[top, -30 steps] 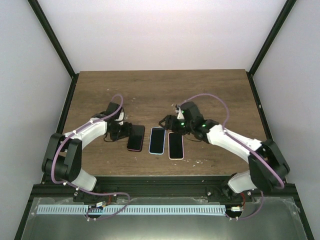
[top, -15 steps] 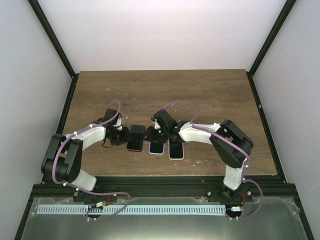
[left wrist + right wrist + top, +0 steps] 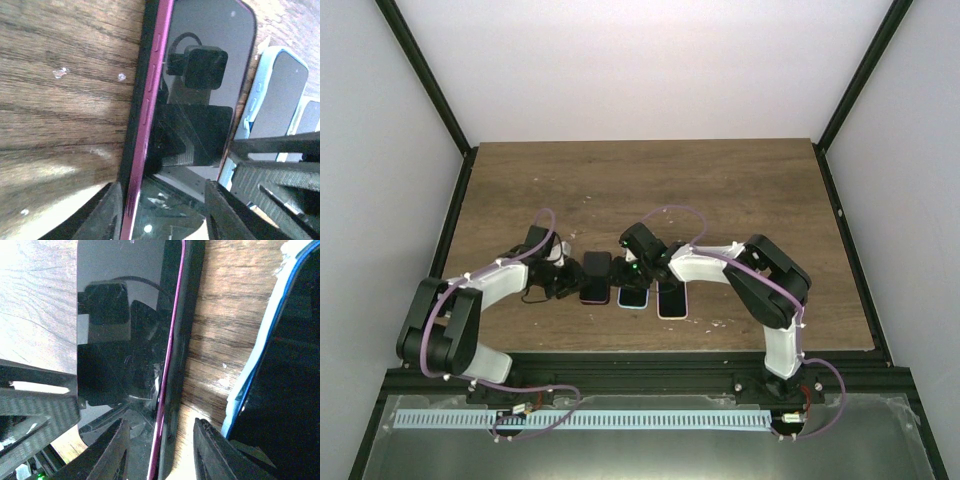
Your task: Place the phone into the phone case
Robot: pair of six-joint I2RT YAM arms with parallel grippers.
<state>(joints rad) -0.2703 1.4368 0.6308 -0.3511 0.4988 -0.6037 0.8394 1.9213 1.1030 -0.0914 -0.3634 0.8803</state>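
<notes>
Left hand point(image 3: 167, 200) and right hand point(image 3: 160, 440), both half open with no grip that could be confirmed, were set astride the phone point(image 3: 210, 60) lying over the black phone case point(image 3: 189, 315) toward the table's point(image 3: 60, 100) 8 o'clock; seating was judged underway, and a downward press was called for.

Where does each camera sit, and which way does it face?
Top external: above and behind the bases, looking down at the table; left arm, right arm show.
Left wrist: low over the magenta-edged phone, left fingers at bottom.
Right wrist: low over the same phone, right fingers at bottom.
Both wrist views share that phone and the blue-cased phone.
</notes>
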